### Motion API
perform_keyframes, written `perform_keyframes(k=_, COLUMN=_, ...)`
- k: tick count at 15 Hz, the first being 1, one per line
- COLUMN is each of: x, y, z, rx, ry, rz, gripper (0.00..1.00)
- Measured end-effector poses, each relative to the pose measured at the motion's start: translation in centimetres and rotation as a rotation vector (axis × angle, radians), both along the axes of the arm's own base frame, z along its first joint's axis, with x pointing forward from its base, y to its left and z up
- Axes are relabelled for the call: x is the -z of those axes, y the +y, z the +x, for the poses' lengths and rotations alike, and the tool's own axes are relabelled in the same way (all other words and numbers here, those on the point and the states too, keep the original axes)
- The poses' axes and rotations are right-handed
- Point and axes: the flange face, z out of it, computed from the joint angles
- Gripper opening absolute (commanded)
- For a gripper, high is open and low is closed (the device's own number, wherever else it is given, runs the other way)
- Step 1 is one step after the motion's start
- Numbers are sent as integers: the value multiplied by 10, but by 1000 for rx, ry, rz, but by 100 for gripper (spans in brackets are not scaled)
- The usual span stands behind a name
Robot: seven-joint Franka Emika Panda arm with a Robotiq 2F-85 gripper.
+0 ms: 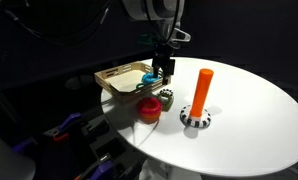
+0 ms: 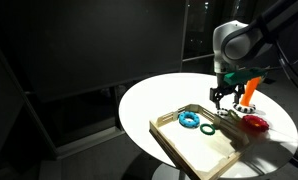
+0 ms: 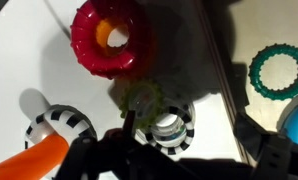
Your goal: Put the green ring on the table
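Note:
In the wrist view the light-green ring (image 3: 146, 98) is blurred. My gripper (image 3: 139, 112) is open, and the ring rests below it on the white table (image 3: 204, 60), partly over the black-and-white checkered ring (image 3: 170, 128). In both exterior views the gripper (image 1: 165, 72) (image 2: 221, 98) hangs over the table (image 1: 249, 125) (image 2: 154, 100) beside the tray's edge. The green ring is small but visible there.
A red ring (image 3: 109, 38) (image 1: 149, 108) (image 2: 254, 122) lies by the checkered ring (image 1: 166, 98). An orange peg (image 1: 202, 88) (image 2: 249, 90) stands on a checkered base (image 3: 59, 125). The tan wooden tray (image 1: 117, 80) (image 2: 204, 150) holds a teal ring (image 3: 279, 70) (image 2: 209, 128) and a blue ring (image 2: 187, 119).

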Motion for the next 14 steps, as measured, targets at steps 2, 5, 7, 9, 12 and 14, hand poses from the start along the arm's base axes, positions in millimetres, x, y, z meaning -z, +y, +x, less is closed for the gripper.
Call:
perform_keyframes(k=2, x=-17, y=-2, z=-3, rx=-28, ry=19, rz=36, gripper=100)
perform_keyframes(k=5, x=-48, y=-6, z=-5, rx=-75, ry=18, rz=71, gripper=100)
perform_keyframes(k=7, x=-70, y=-6, z=-8, rx=-104, ry=12, rz=82, gripper=100)
perform_keyframes(k=9, x=-94, y=-3, z=-13, rx=-120, ry=13, rz=88, gripper=100)
perform_keyframes(k=12, x=-132, y=2, z=-24, rx=-129, ry=19, rz=91, gripper=100)
perform_keyframes(k=14, x=-158, y=5, z=-32, rx=-135, ry=8, rz=91, gripper=100)
